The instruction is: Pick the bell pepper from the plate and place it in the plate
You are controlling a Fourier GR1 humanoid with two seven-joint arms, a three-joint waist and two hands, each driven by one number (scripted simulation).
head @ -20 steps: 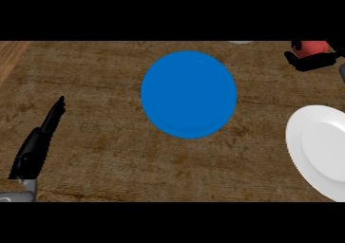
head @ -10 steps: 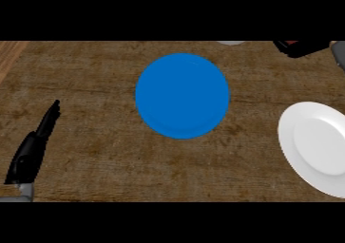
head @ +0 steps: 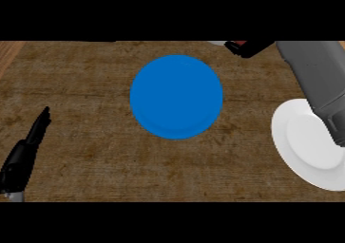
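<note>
While the left hand [head: 24, 152] rests with straight fingers at the lower left, the right hand [head: 248, 47] sits at the top edge, curled round something red, likely the bell pepper [head: 236, 44], beyond the blue plate [head: 176, 97]; the white plate [head: 308, 142] lies under the right forearm.

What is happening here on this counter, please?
The right hand is at the far edge of the counter, its grey forearm crossing over the white plate, with something red under it that could be the bell pepper. The blue plate in the middle holds nothing. The left hand rests open at the lower left.
</note>
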